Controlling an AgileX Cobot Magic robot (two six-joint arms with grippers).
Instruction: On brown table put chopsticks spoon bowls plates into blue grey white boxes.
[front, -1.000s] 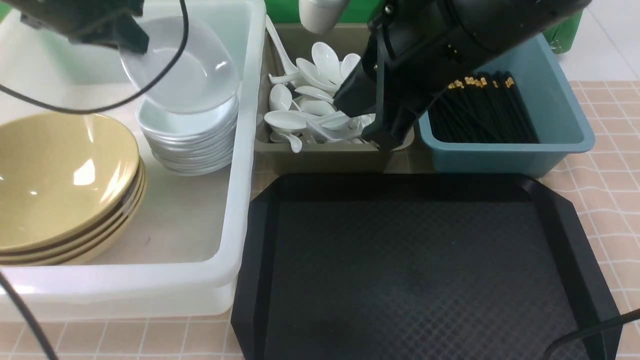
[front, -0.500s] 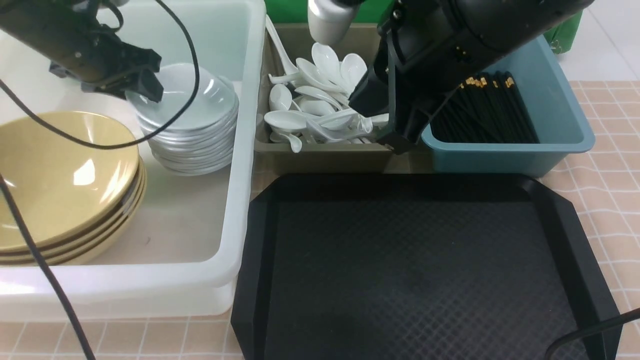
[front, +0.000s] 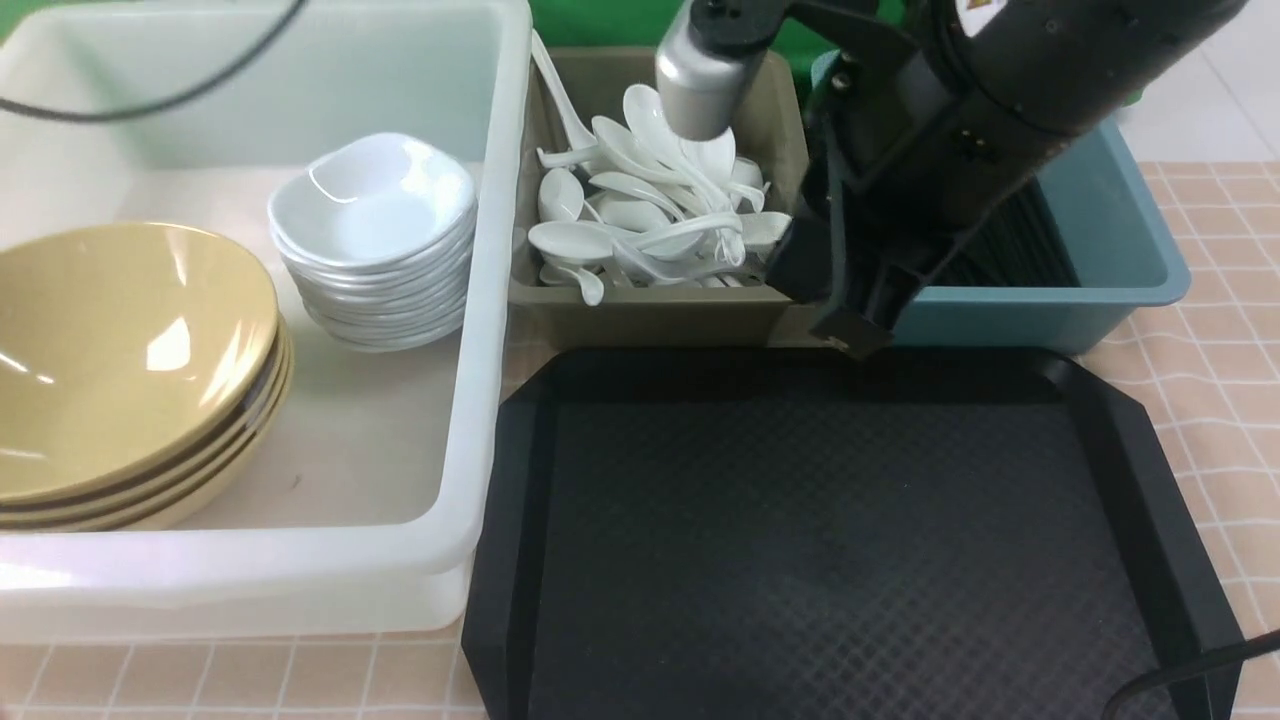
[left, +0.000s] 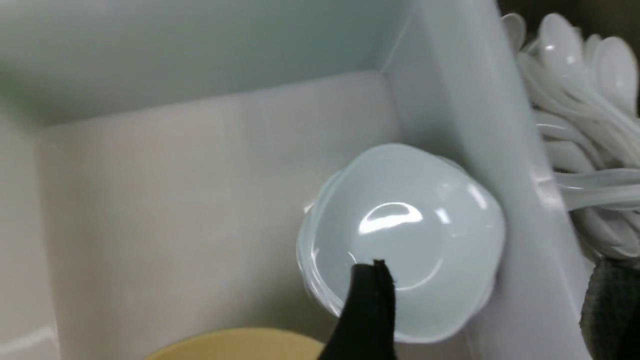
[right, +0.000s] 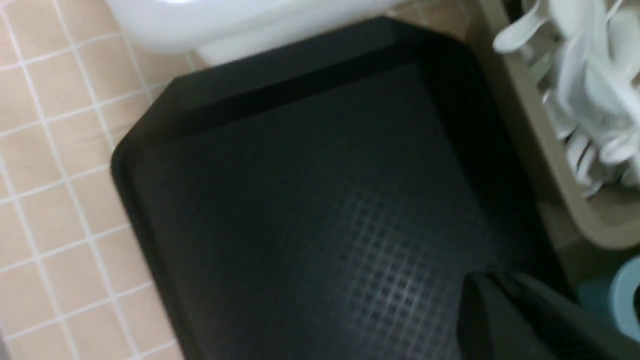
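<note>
White plates below left end effector, jaws wide open, unseen from front, right end effector shut

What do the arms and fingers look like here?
The right arm is a bulky matte-black housing with a silver-grey cylindrical joint. Its fingers are black and tapered. On the left only two black fingers and a thin black cable show.

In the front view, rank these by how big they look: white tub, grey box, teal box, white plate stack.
1. white tub
2. grey box and teal box, about alike; the right arm hides part of both
3. white plate stack
</note>
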